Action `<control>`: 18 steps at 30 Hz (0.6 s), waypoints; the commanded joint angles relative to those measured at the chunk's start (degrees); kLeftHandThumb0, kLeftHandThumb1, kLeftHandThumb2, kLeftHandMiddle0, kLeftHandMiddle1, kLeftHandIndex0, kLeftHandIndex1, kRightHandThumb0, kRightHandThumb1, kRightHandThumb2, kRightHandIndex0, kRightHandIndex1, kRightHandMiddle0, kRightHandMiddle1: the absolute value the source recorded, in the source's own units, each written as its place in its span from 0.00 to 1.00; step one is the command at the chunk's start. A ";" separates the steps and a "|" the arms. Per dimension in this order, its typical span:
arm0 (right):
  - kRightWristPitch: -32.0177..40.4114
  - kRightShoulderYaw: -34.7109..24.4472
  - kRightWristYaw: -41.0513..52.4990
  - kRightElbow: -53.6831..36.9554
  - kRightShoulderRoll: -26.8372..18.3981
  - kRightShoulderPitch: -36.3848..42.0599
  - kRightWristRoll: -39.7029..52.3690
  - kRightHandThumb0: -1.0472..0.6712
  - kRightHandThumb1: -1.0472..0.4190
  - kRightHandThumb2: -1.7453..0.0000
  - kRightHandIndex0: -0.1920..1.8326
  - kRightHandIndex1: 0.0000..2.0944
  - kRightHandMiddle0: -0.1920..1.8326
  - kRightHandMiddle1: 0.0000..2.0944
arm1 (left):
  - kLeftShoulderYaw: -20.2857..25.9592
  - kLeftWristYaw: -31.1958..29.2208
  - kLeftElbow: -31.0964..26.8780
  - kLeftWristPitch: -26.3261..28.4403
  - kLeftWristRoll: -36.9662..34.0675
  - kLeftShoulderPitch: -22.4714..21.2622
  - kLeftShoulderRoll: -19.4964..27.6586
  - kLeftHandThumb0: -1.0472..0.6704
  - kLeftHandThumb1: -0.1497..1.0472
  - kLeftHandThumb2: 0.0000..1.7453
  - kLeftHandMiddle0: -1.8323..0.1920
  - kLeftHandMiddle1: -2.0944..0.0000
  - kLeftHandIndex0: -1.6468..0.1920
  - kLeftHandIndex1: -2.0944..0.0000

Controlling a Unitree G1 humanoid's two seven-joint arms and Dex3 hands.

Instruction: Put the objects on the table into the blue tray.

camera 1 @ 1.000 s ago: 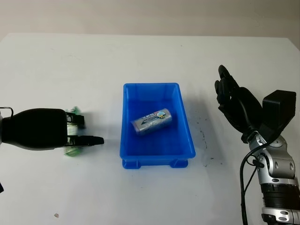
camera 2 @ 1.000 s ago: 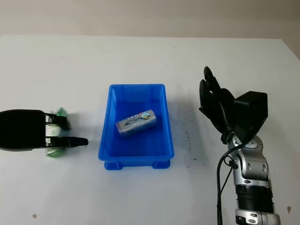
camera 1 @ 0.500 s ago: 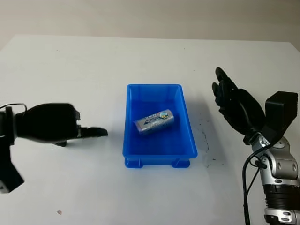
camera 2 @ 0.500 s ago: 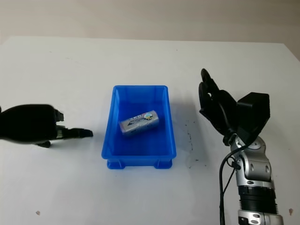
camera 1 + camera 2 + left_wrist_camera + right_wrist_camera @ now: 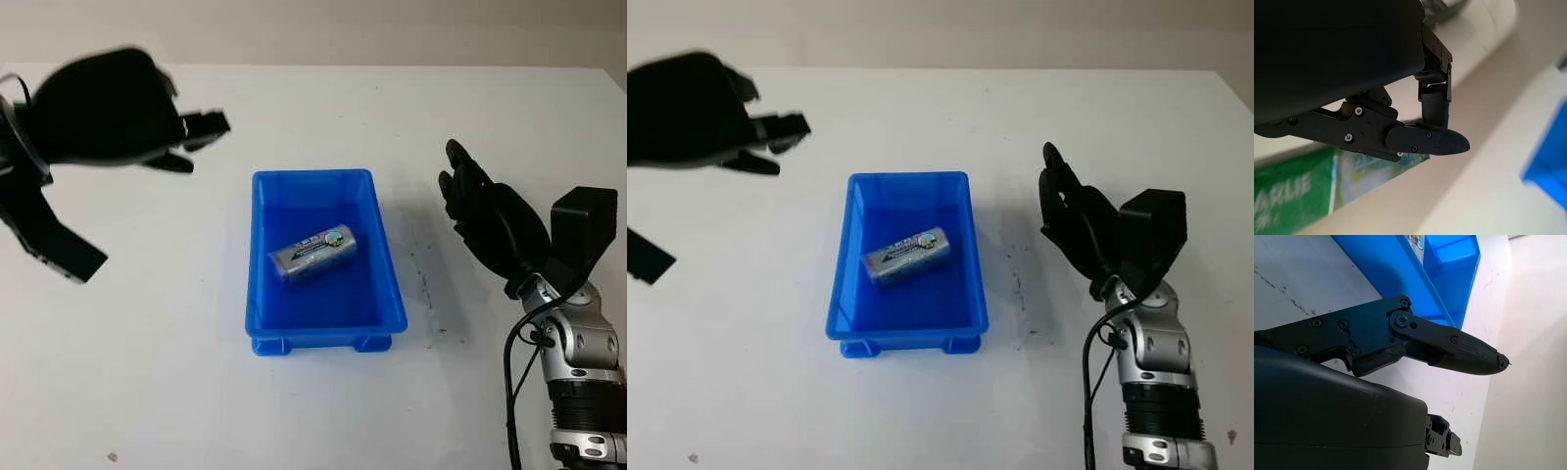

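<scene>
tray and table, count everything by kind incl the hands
blue tray: 1
silver roll in the tray: 1
green packet: 1
hands: 2, left hand raised gripping the packet, right hand open right of the tray
total: 5

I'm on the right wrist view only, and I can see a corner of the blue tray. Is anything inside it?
Observer: Yes. One silver can lies on its side in the middle of the blue tray.
Operator: Where is the left hand?
Observer: The left hand is up off the table, left of the tray and toward its far end.
Operator: Is it carrying something?
Observer: The left wrist view shows a green and white packet pressed under its fingers, so it looks gripped. Your right hand is open, to the right of the tray.
</scene>
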 commanded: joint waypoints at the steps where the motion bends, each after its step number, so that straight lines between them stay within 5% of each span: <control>1: 0.02 -0.10 -0.14 0.15 0.08 -0.89 0.36 0.17 0.00 0.57 0.00 0.00 0.00 0.00 | 2.31 0.93 -0.09 0.91 -1.72 -2.81 -0.17 0.31 1.00 0.12 0.44 0.00 0.65 0.01; 10: -0.12 -0.08 -0.52 0.11 0.08 -0.77 0.36 0.17 0.00 0.57 0.00 0.00 0.00 0.00 | 6.25 -0.62 -1.21 -1.79 -12.09 -6.22 -4.73 0.31 1.00 0.16 0.35 0.00 0.48 0.00; 15: 0.00 0.15 -0.79 -0.09 0.12 -0.60 0.24 0.17 0.00 0.57 0.00 0.00 0.00 0.00 | 8.45 -14.21 -4.34 -3.32 -29.13 -3.61 -10.48 0.33 1.00 0.11 0.32 0.00 0.60 0.00; 18: -0.22 0.11 -1.30 -0.24 0.48 -0.31 0.25 0.17 0.00 0.57 0.00 0.00 0.00 0.00 | 8.82 -26.34 -7.93 -0.50 -44.41 -0.84 -15.12 0.34 1.00 0.11 0.28 0.00 0.50 0.00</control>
